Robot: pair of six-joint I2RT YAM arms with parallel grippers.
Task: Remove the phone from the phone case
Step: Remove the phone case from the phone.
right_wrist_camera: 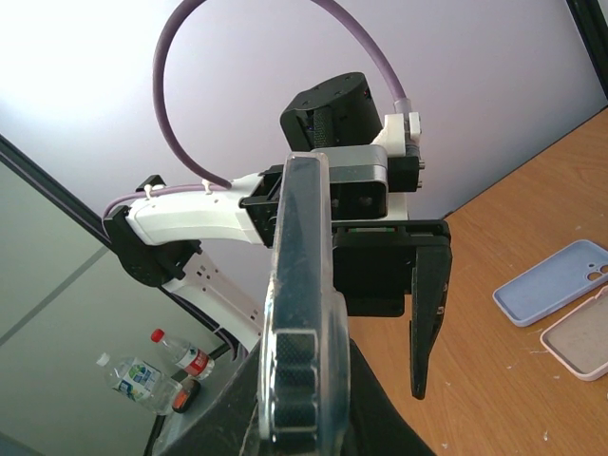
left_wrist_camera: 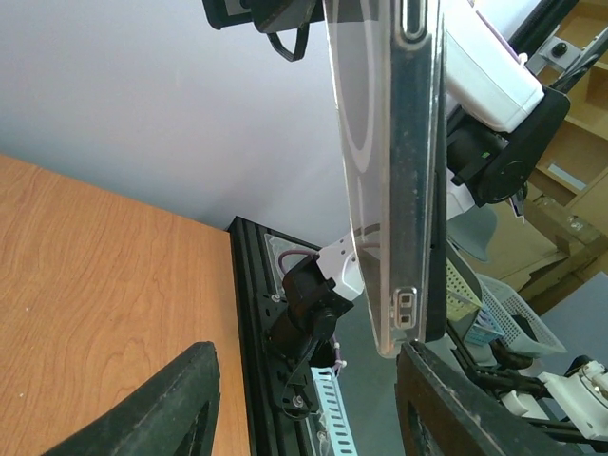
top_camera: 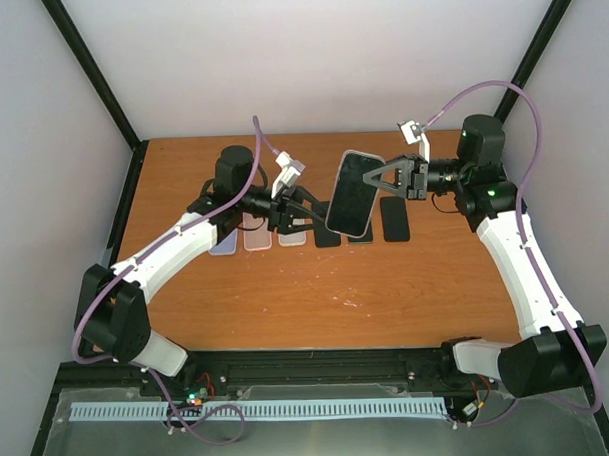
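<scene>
1. Aloft, the phone (top_camera: pixel 355 191), not yet out of its case, is clamped edgewise in the right gripper (top_camera: pixel 375 177).
2. The left gripper (left_wrist_camera: pixel 306 361) is part open astride the phone case (left_wrist_camera: pixel 380 237); the rim alone should be pinched, then peeled.

Clear glossy plastic phone case (left_wrist_camera: pixel 380 190) around a glossy black phone (top_camera: pixel 355 191); matt scuffed wood-grain table (top_camera: pixel 287 289).
</scene>
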